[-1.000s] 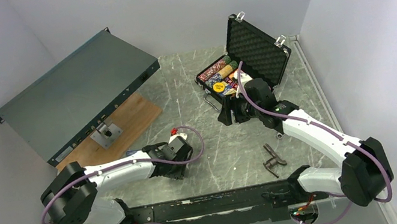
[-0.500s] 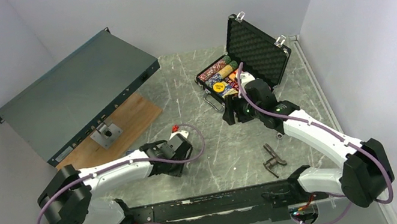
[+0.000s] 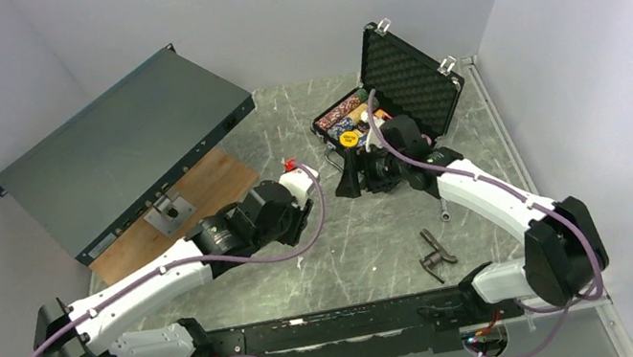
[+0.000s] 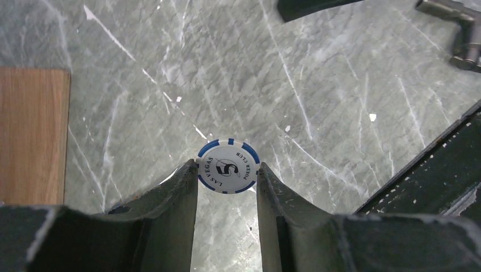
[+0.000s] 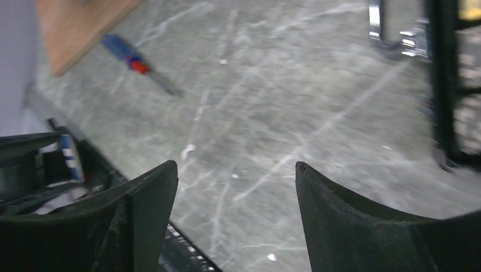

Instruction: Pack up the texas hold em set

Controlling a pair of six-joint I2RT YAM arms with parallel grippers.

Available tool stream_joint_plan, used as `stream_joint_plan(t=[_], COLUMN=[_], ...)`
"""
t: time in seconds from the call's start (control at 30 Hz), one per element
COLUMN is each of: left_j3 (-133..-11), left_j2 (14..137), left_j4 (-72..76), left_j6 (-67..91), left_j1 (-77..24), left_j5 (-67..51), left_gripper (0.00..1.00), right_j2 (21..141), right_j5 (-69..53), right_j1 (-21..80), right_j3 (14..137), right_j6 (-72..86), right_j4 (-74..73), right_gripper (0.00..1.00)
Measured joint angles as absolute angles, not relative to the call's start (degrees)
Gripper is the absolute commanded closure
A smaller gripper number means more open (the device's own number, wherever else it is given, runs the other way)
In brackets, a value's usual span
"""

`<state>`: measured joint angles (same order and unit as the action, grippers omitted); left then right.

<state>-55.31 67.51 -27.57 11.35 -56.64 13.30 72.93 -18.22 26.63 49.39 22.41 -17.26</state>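
The black briefcase point(image 3: 330, 126) stands open at the back right, its foam-lined lid point(image 3: 408, 81) upright. Rows of multicoloured chips point(image 3: 343, 116) and a yellow disc point(image 3: 348, 139) lie inside. My left gripper point(image 4: 227, 166) is shut on a white chip with blue edge marks point(image 4: 228, 168), printed "Las Vegas Poker Club 5", and holds it above the marble table. In the top view that gripper point(image 3: 292, 219) hangs mid-table, left of the case. My right gripper point(image 5: 235, 165) is open and empty, just in front of the case point(image 3: 349, 178). The case's edge point(image 5: 448, 85) shows in the right wrist view.
A red-blue screwdriver point(image 5: 136, 62) lies on the table near the wooden board point(image 3: 199, 198). A large grey metal chassis point(image 3: 124, 152) leans at the back left. A dark metal tool point(image 3: 435, 253) and a small silver wrench point(image 3: 445, 212) lie at the near right.
My left arm has lifted and swung up and right toward the case. My right gripper has barely moved, still at the front of the case.
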Motion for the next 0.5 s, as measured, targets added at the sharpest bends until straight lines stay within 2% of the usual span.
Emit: stream_joint_plan(t=[0.2,0.5], left_j3=[-55.5,-57.2], left_j2=[66.5,68.4], left_j4=[-27.6,-28.7], left_j6=[7.0,5.1], left_j1=[-57.9,-58.6], left_j5=[11.6,11.7], left_gripper=[0.82,0.82], right_j2=[77.7,80.6], right_j5=[-33.5,-40.4], right_j1=[27.2,32.2], right_j3=[52.7,54.7], right_j6=[28.0,36.6], right_j4=[-12.2,-6.0], right_gripper=[0.23,0.29])
